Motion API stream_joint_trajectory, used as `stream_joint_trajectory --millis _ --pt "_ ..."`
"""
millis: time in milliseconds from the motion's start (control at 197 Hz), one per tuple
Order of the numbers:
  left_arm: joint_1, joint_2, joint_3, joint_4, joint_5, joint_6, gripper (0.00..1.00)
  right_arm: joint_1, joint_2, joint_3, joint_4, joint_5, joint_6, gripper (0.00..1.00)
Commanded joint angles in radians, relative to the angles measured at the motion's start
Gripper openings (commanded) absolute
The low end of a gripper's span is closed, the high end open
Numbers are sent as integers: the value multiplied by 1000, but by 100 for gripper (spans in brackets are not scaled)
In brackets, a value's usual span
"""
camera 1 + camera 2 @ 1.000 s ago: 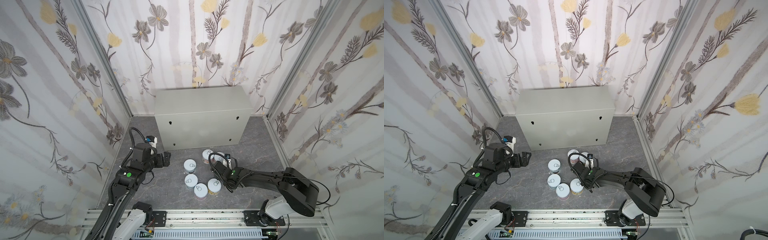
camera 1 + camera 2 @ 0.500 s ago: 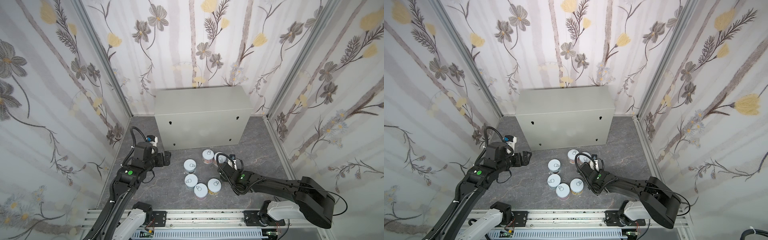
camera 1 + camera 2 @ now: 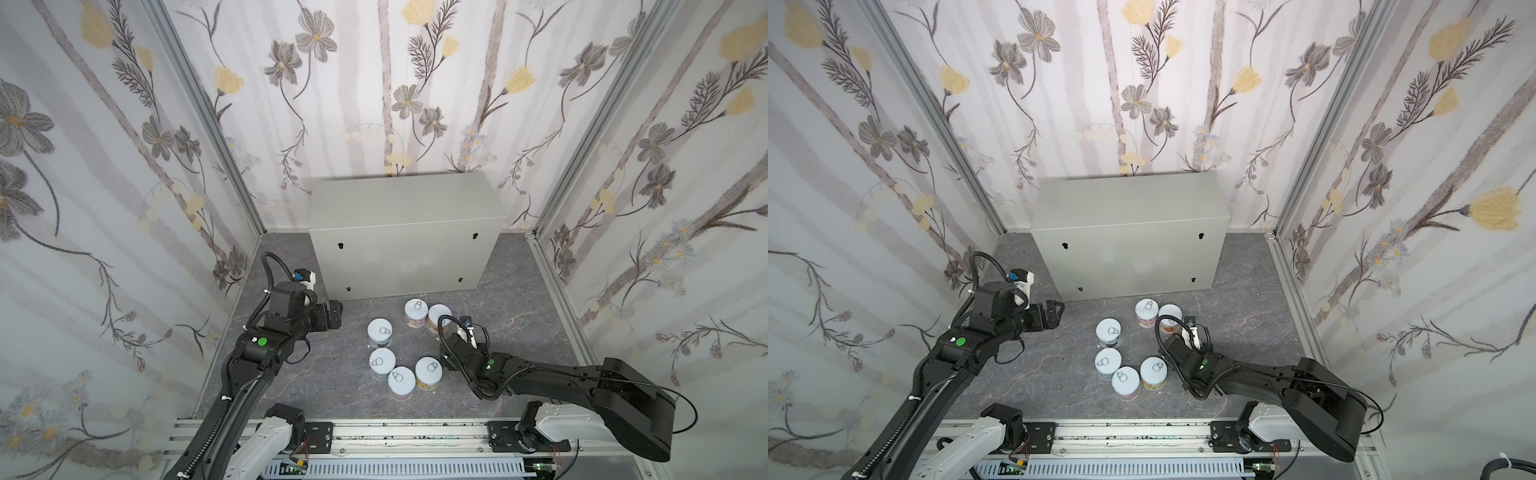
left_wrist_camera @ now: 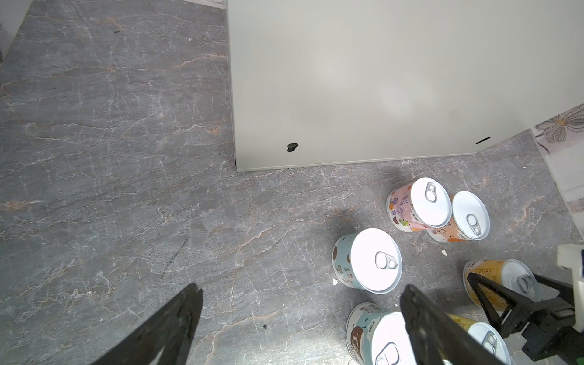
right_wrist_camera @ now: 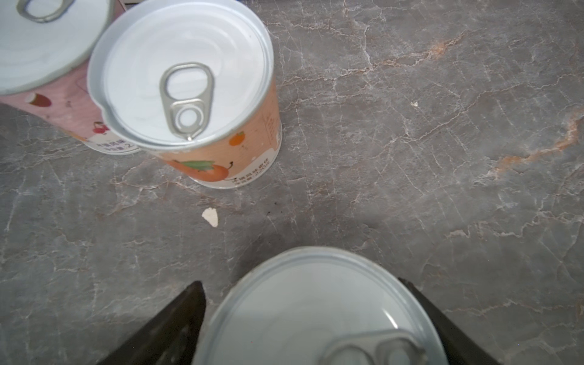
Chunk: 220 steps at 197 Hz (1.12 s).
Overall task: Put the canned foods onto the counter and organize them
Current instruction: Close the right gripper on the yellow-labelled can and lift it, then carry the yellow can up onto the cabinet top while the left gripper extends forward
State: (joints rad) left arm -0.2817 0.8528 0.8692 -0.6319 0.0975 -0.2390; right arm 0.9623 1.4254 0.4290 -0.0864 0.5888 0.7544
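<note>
Both top views show six canned foods [image 3: 380, 331] on the floor [image 3: 291, 374] at the counter's [image 3: 399, 199] six o'clock. The right wrist view adds a seventh tin [image 5: 316, 309], straddled by the right gripper [image 5: 300, 282]; whether it is pinched cannot be told. The left gripper [image 4: 301, 290] is spread wide.

Floral-papered walls [image 3: 395, 83] around dark grey marbled floor [image 3: 519, 299]

A large pale grey-beige rectangular metal cabinet [image 3: 403, 203] with small keyholes is stood at the back, and short cylindrical tins with silvery pull-tab lids are set upright on the dark marbled floor [image 3: 519, 299] before it. A pink-labelled tin [image 3: 416, 309] and an orange-labelled tin [image 3: 439, 316] are seen touching nearest the cabinet, a light-blue tin [image 3: 380, 331] near them, and a second light-blue tin [image 3: 382, 361], a pale-labelled tin [image 3: 401, 380] and a yellow-labelled tin [image 3: 428, 370] clustered nearer the camera. Another yellow tin [image 4: 486, 271] is shown only in the wrist views.
</note>
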Motion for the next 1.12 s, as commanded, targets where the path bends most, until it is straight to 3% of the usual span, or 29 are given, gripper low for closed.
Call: stream_joint_trajectory --millis 0,101,350,624,888,1111 --pt "0 6 5 27 -9 -8 100 6 -15 -17 96 34 1 91" --pt "1 6 2 28 -6 -11 100 9 -23 -45 118 42 17 87" --pt "0 12 1 31 -6 -11 100 27 -81 -84 142 85 23 66" --pt "1 -1 -4 26 -23 -11 100 26 -285 -22 78 120 -119 57" --pt "1 -10 -4 26 -33 -10 100 -118 -404 270 -43 -24 -418 56" --pt "1 -32 -6 38 1 0 100 -301 -228 706 -201 -173 -599 56"
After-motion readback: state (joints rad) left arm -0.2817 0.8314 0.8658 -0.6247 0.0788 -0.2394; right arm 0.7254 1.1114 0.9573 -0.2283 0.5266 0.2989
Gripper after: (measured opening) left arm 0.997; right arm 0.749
